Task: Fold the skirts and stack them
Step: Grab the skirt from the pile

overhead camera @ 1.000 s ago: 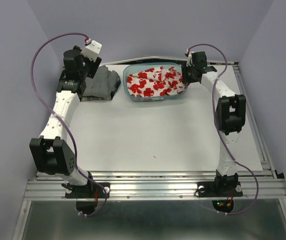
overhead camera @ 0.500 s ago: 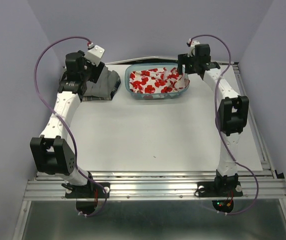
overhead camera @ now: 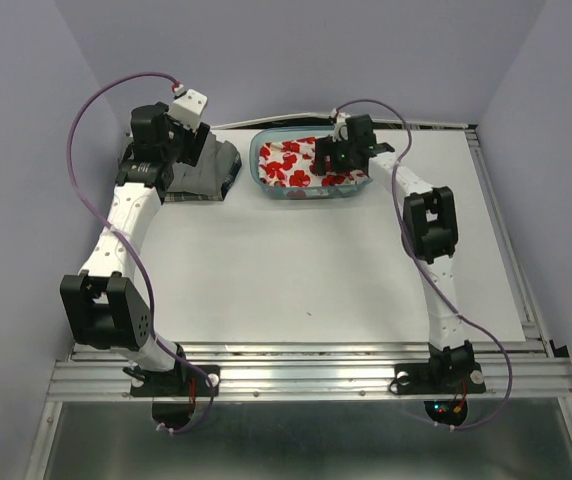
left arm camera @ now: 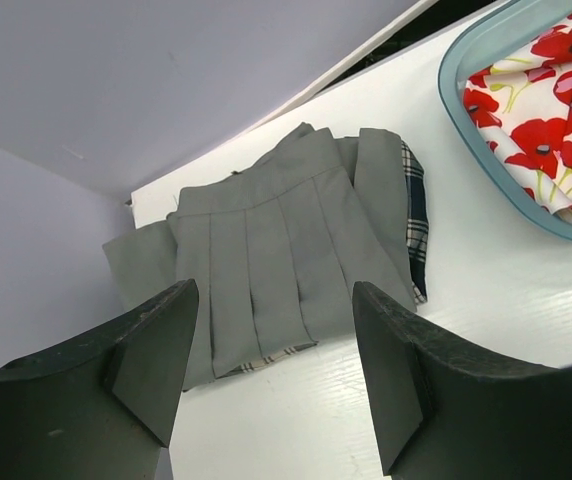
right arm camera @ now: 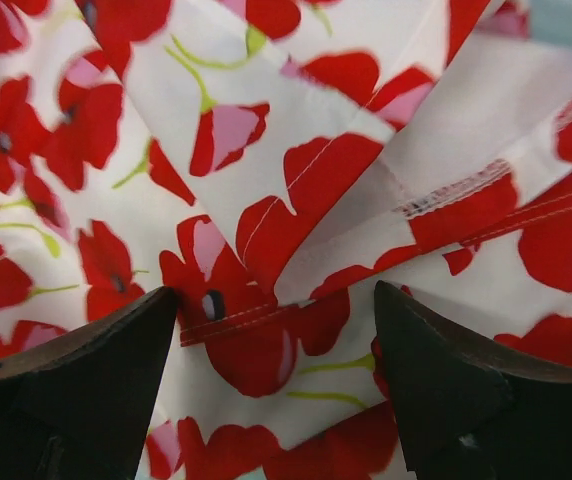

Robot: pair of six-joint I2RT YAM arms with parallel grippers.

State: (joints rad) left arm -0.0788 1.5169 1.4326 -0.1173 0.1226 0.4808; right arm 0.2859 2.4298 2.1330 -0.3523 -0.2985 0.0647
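Since the poppy-print skirt [right arm camera: 266, 190] is lying crumpled in the teal basket [left arm camera: 452, 80], the right gripper [right arm camera: 274, 310] is closing on it, the left gripper [left arm camera: 274, 300] open near the grey pleated skirt [left arm camera: 266, 250].

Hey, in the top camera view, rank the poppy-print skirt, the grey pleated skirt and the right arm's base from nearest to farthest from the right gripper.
From the right gripper:
1. poppy-print skirt, directly beneath it, inside the teal basket.
2. grey pleated skirt, off to the left near the table's far edge.
3. right arm's base, at the table's near edge.
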